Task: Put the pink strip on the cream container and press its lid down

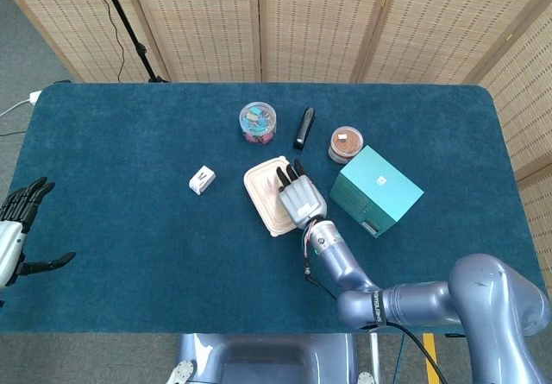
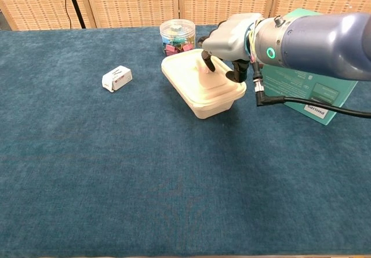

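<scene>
The cream container [image 1: 261, 198] [image 2: 197, 90] sits lidded near the table's middle. A small pink strip [image 2: 203, 70] [image 1: 279, 186] lies on the lid's far side. My right hand [image 1: 300, 198] [image 2: 232, 35] hovers over the lid's right half, palm down, its dark fingertips [image 2: 206, 61] bent toward the strip and just above the lid. I see nothing gripped in it. My left hand [image 1: 21, 224] hangs off the table's left edge, fingers spread and empty; the chest view does not show it.
A clear tub of coloured clips [image 1: 258, 121] [image 2: 177, 35] stands just behind the container. A black pen-like stick [image 1: 304, 127] and a round brown-filled jar [image 1: 346, 143] lie further back. A teal box [image 1: 376, 190] [image 2: 313, 90] is close on the right, and a small white box [image 1: 202, 179] [image 2: 116, 77] on the left.
</scene>
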Motion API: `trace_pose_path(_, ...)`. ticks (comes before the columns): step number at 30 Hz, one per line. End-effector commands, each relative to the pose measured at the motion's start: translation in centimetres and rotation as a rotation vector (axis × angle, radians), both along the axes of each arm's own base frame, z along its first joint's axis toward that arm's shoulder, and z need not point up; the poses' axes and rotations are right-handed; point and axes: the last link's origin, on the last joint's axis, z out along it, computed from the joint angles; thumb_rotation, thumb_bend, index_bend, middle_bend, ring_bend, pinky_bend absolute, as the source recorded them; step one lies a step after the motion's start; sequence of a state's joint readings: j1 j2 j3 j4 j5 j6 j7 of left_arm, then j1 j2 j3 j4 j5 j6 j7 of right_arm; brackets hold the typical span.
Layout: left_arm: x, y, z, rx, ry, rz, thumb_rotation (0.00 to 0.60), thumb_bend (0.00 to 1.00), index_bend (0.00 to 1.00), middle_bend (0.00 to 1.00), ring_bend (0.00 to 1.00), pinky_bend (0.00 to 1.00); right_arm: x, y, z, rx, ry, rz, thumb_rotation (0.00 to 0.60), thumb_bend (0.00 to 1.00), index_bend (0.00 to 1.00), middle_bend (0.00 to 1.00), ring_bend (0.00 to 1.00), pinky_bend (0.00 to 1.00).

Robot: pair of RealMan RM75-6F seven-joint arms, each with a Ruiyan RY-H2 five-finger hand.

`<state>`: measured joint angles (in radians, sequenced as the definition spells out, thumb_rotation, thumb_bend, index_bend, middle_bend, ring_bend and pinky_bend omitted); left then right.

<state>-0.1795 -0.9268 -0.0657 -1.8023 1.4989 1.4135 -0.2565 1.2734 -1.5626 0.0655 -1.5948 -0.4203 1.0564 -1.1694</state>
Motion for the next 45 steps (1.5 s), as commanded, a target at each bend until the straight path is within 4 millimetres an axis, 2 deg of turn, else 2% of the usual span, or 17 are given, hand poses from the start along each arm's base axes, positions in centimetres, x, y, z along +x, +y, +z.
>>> trace_pose_path(1, 0.0, 0.0, 0.0, 0.001, -0.001, 0.0, 0.6, 0.0, 0.0, 0.0, 0.0, 0.0, 0.0, -0.1, 0.0, -0.007, 0.004, -0.003, 0.6, 0.59, 0.29, 0.0, 0.0, 0.0)
trace_pose_path(26, 0.0, -0.1, 0.1, 0.002, -0.007, -0.001, 0.6, 0.0, 0.0, 0.0, 0.0, 0.0, 0.5, 1.4, -0.2, 0.023, -0.013, 0.045, 0.6, 0.59, 0.32, 0.0, 0.0, 0.0)
trace_pose_path(36, -0.1, -0.1, 0.1, 0.002, -0.007, -0.002, 0.6, 0.0, 0.0, 0.0, 0.0, 0.0, 0.6, 1.6, -0.1, 0.024, -0.018, 0.057, 0.6, 0.59, 0.33, 0.0, 0.0, 0.0)
trace_pose_path(45, -0.1, 0.0, 0.1, 0.003, -0.008, 0.002, 0.6, 0.0, 0.0, 0.0, 0.0, 0.0, 1.2, 1.0, 0.1, -0.011, -0.022, 0.064, 0.6, 0.59, 0.32, 0.0, 0.0, 0.0)
